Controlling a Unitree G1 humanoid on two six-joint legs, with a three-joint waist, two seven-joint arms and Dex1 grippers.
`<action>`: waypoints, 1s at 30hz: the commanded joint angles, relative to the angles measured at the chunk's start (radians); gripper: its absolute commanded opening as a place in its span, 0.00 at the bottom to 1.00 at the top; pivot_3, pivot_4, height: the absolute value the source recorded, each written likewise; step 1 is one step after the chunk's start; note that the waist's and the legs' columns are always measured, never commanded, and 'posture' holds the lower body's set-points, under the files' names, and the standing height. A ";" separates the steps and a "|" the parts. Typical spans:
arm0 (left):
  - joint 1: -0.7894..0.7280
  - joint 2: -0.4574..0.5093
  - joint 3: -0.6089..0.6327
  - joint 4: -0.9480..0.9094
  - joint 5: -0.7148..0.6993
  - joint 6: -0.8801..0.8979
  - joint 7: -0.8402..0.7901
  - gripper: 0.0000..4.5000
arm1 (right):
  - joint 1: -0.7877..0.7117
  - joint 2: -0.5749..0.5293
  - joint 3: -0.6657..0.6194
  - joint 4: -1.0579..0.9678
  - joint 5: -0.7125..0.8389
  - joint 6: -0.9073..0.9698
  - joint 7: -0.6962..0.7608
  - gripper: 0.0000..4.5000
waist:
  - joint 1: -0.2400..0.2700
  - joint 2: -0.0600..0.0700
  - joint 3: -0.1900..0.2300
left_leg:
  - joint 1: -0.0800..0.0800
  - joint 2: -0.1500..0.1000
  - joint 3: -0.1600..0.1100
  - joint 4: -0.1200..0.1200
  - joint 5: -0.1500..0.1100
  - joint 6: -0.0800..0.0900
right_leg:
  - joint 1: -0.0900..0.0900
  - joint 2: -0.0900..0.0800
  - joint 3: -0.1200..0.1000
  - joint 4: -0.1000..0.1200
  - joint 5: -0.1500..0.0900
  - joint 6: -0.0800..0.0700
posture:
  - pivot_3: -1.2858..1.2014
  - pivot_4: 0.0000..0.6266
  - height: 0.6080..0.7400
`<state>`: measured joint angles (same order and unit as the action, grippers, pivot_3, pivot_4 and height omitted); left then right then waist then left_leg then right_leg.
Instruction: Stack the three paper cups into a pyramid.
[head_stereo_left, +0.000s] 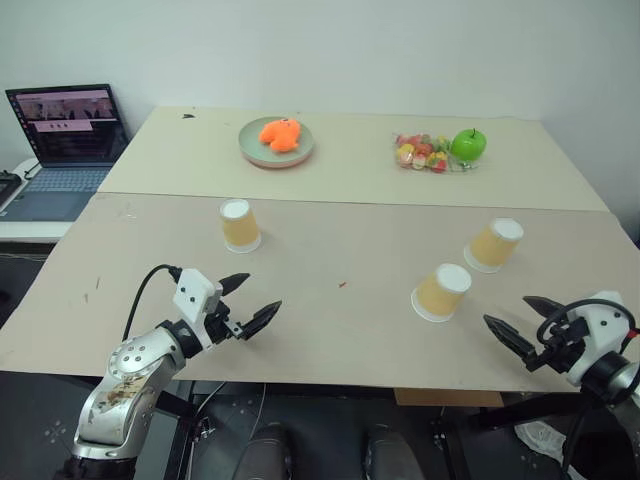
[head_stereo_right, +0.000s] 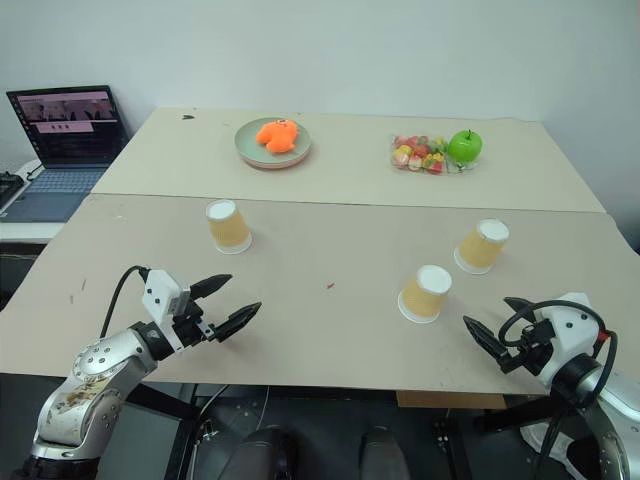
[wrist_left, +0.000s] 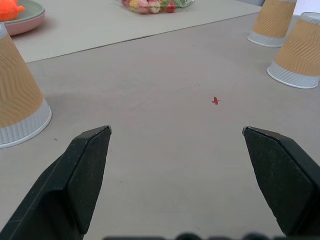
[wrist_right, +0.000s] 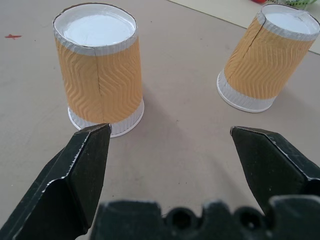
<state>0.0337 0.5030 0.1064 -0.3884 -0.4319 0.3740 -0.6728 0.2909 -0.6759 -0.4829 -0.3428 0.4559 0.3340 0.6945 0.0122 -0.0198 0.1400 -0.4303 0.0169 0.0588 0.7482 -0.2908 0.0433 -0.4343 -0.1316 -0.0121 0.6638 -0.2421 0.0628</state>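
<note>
At the near edge of the desk (head_stereo_left: 330, 330), the left pincer (head_stereo_left: 250, 302) hangs spread wide and holding nothing, its two black fingers (wrist_left: 85, 170) aimed level across the bare brown top. The right pincer (head_stereo_left: 518, 322) hangs by the opposite near corner, likewise spread and empty, its tips tilted slightly down toward the cups.

All three paper cups stand upside down, wide rims on the desk and white bases up, which is likely how they must sit to form a pyramid (two as a base, one on top). None touches another and nothing is stacked yet, so the job looks barely begun.

Nearest the right pincer is the middle cup (wrist_right: 98, 70), just ahead of it and a little toward the desk's centre; the right-hand cup (wrist_right: 263, 60) stands beyond and farther right, near its neighbour but apart. Both are within easy reach of the right arm, by the look of it. The left-hand cup (head_stereo_left: 239, 225) stands alone, ahead of the left pincer and well apart from the other two.

Farther back, on the paler desk, sit a plate (head_stereo_left: 252, 148) with an orange toy (head_stereo_left: 281, 134), a bag of sweets (head_stereo_left: 420, 152) and a green apple (head_stereo_left: 468, 144). A laptop (head_stereo_left: 60, 140) sits open off to the left.
</note>
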 joint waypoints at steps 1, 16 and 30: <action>-0.075 0.027 -0.015 -0.019 -0.051 0.003 -0.080 1.00 | -0.020 -0.002 -0.011 -0.048 0.030 -0.009 0.012 0.99 | 0.000 0.000 0.000 | 0.000 0.000 0.000 0.000 0.000 0.000 | 0.000 0.000 0.000 0.000 0.000 0.000 | 0.52 0.24 0.52; -0.366 0.027 -0.162 0.013 -0.124 0.021 -0.289 1.00 | -0.160 -0.034 0.085 -0.051 0.063 0.060 0.058 0.99 | 0.000 -0.002 0.001 | 0.003 -0.002 0.000 0.000 0.000 0.000 | 0.004 0.000 -0.001 0.000 0.000 0.001 | 0.52 0.24 0.52; -0.356 0.011 -0.155 0.021 -0.116 0.009 -0.271 1.00 | -0.305 -0.013 0.209 0.089 0.010 0.017 0.088 0.99 | -0.001 -0.002 0.002 | 0.007 -0.002 0.000 0.000 0.000 0.000 | 0.009 0.000 -0.001 -0.001 0.000 0.001 | 0.52 0.24 0.52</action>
<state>-0.3201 0.5127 -0.0634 -0.3375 -0.5399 0.3968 -0.9497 0.0044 -0.6874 -0.2689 -0.2521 0.4720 0.3837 0.7774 0.0114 -0.0215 0.1417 -0.4231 0.0153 0.0585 0.7481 -0.2910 0.0437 -0.4256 -0.1315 -0.0131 0.6629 -0.2424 0.0634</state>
